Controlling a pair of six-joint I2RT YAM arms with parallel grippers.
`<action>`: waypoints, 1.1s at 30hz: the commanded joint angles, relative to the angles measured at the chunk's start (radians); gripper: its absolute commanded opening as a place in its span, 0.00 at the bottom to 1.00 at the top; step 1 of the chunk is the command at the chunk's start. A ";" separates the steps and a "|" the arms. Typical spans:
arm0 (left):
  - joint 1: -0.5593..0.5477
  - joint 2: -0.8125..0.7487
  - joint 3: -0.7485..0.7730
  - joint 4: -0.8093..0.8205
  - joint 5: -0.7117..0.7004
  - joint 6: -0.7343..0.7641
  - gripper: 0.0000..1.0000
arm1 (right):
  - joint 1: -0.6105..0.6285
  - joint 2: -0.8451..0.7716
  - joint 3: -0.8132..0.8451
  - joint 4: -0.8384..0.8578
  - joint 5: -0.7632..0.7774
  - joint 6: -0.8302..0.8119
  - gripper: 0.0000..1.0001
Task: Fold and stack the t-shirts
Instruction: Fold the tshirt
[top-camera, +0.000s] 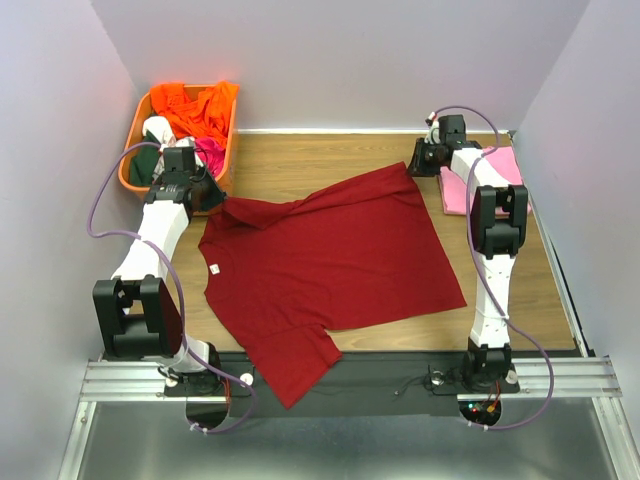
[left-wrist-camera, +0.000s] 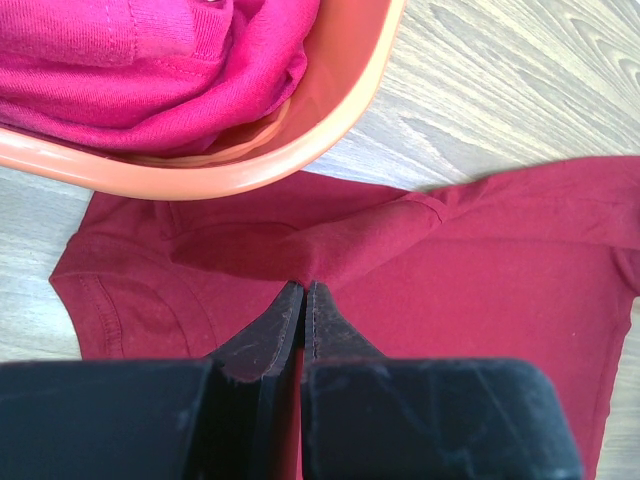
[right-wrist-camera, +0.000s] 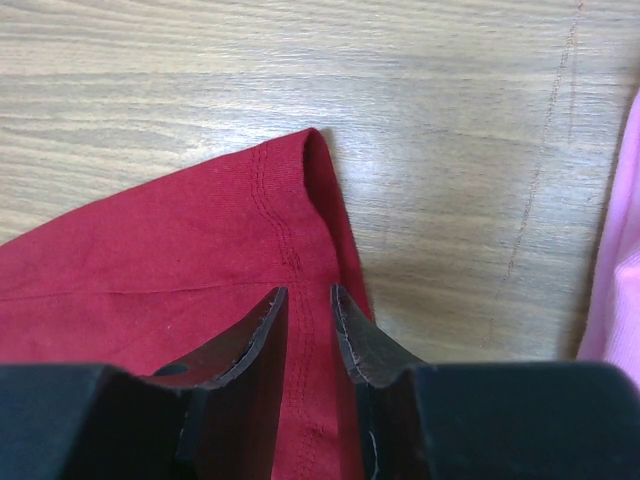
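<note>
The maroon t-shirt (top-camera: 330, 250) lies spread out on the wooden table, its small white neck label (top-camera: 214, 267) at the left. My left gripper (top-camera: 215, 195) is beside the basket and shut on a pinched ridge of the shirt's far left sleeve area (left-wrist-camera: 350, 240); its tips (left-wrist-camera: 304, 285) meet on the cloth. My right gripper (top-camera: 418, 165) is at the far right corner of the shirt. Its jaws (right-wrist-camera: 308, 290) stand apart, astride the stitched hem (right-wrist-camera: 290, 240), with the corner lying flat on the table. A folded light pink t-shirt (top-camera: 505, 165) lies under the right arm.
The orange basket (top-camera: 130, 165) at the back left holds orange, magenta and dark clothes; its rim (left-wrist-camera: 330, 130) is just beyond my left fingertips. One sleeve of the maroon t-shirt hangs over the table's near edge (top-camera: 300, 375). The pink shirt's edge (right-wrist-camera: 620, 300) is right of my right gripper.
</note>
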 joint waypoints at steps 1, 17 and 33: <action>0.005 -0.015 0.039 0.015 0.008 0.017 0.00 | 0.009 0.009 0.039 0.028 -0.014 0.000 0.29; 0.005 -0.015 0.032 0.017 0.011 0.020 0.00 | 0.016 0.044 0.036 0.026 0.009 -0.014 0.30; 0.006 -0.019 0.024 0.018 0.011 0.020 0.00 | 0.024 0.004 0.051 0.028 -0.012 -0.038 0.01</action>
